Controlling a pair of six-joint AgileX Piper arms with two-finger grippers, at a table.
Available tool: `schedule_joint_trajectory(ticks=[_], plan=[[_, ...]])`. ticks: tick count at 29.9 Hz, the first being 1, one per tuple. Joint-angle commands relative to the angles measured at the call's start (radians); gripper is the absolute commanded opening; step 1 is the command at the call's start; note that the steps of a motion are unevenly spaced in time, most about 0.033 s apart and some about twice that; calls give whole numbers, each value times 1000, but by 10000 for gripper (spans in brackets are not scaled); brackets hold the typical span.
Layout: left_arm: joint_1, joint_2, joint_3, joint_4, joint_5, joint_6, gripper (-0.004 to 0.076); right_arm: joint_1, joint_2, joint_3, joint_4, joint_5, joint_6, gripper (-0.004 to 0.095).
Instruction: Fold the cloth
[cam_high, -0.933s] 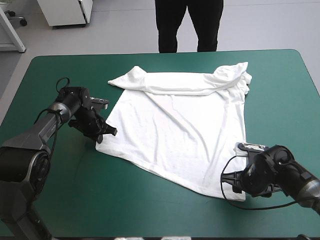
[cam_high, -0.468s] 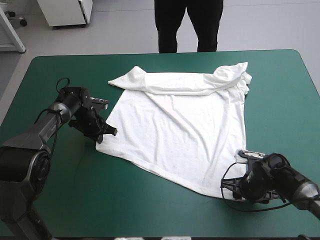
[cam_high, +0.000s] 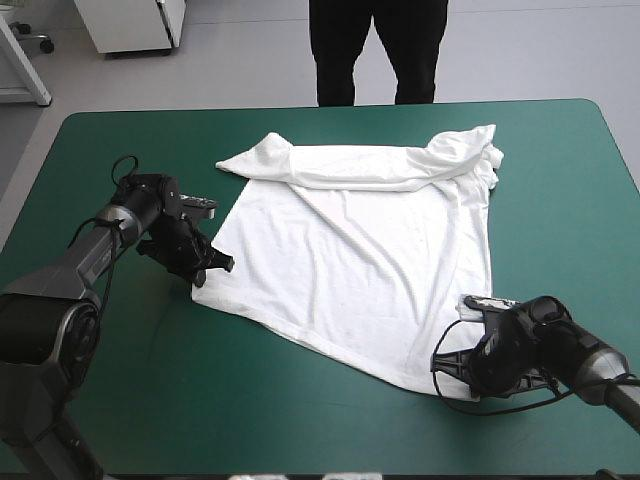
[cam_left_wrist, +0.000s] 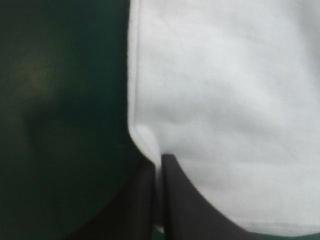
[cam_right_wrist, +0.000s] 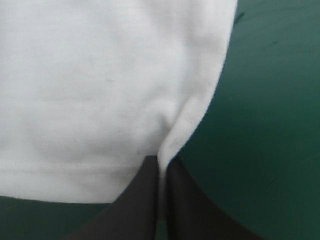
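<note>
The white T-shirt (cam_high: 360, 250) lies spread flat in the middle of the teal-green cover (cam_high: 560, 200), its sleeve end toward the far edge. The left gripper (cam_left_wrist: 159, 167) is pinched on the hem corner nearest the cover's left edge, the right gripper (cam_right_wrist: 162, 165) on the one by the near right corner. Folding well likely means raising both together, hem taut, and carrying it evenly toward the far edge.

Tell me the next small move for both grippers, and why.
The left gripper and right gripper are each shut on a hem corner of the T-shirt, which lies spread flat on the teal-green cover. So probably raise both together a little, evenly, to start carrying the hem toward the far end.
</note>
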Motion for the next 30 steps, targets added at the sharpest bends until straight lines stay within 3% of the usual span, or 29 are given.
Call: schedule_joint_trajectory(ticks=[1,11,15,21,30], plan=[[-3,-69,4,-84,15,-1,-9,1,-11,-49,10,-80,-13,-17],[-3,-435,-44,-93,5,-35,-9,1,-94,-494,-296,38,-31,-17],[-3,-552,-99,-94,-68,-35,-9,1,-92,-670,-394,14,-107,-17],[-3,-654,-207,-105,-271,-29,-9,1,-92,-869,-542,-118,-158,-17],[-3,-663,-377,-176,-617,85,-9,1,-90,-1026,-777,-442,-160,-17]])
